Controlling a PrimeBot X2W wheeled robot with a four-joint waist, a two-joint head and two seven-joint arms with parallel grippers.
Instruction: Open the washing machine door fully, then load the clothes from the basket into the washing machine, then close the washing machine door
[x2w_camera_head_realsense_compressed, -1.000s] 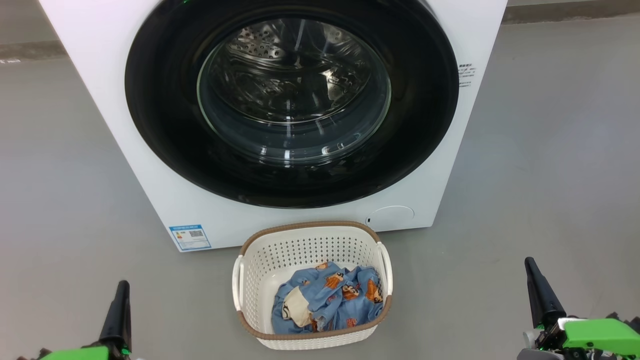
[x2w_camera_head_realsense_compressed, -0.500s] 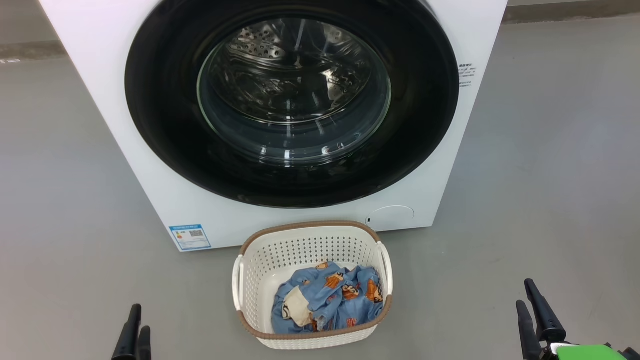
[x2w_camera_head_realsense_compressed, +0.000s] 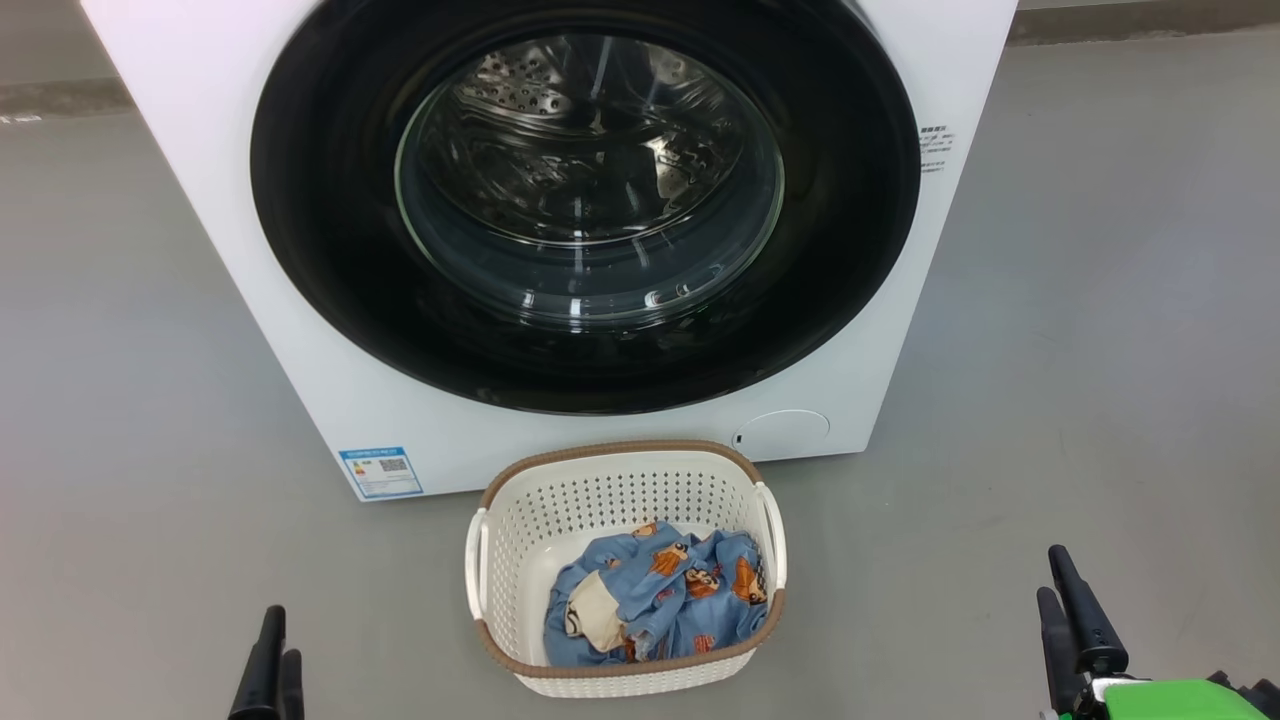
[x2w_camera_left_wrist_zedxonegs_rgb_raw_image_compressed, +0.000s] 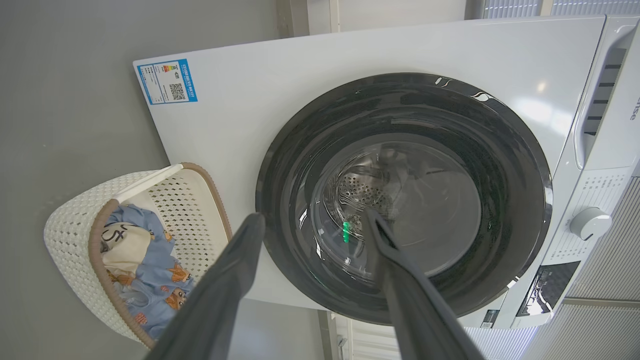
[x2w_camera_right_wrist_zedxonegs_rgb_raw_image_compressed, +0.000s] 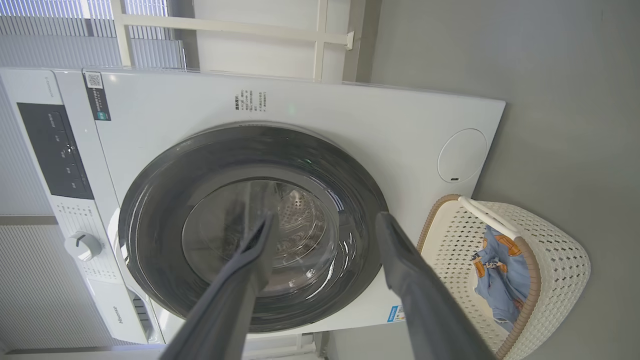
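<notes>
Glossy black and round, the washing machine door (x2w_camera_head_realsense_compressed: 585, 195) with its clear bulging glass window sits flush against the front of the white boxy front-loading washing machine (x2w_camera_head_realsense_compressed: 200, 140). I judge that the first step, swinging it fully open, is not yet begun. Through the glass I see the perforated steel drum (x2w_camera_head_realsense_compressed: 515, 85).

The small cream-white perforated plastic basket (x2w_camera_head_realsense_compressed: 600, 500) with the brown woven-look rim stands on the grey floor (x2w_camera_head_realsense_compressed: 150, 400) just in front of the machine. It is below the door's lower edge and near the blue sticker (x2w_camera_head_realsense_compressed: 380, 472) on the machine's lower corner. The clothes (x2w_camera_head_realsense_compressed: 655, 600), a crumpled bundle of light blue fabric printed with orange-brown cartoon figures and showing a cream-white patch, lie in the bottom of the basket.

My left fingers (x2w_camera_left_wrist_zedxonegs_rgb_raw_image_compressed: 222, 280) are spread apart with nothing between them, and they point toward the door glass. My right fingers (x2w_camera_right_wrist_zedxonegs_rgb_raw_image_compressed: 235, 280) are spread and empty in the same way. In the head view both pairs sit low at the bottom corners, well apart from the door and the basket.

By my reckoning all three steps are left: opening the door, moving the bundle into the drum, and shutting the door. Opening needs a hold on the door's edge, and from these angles I cannot make out a handle or recess on the black ring.
</notes>
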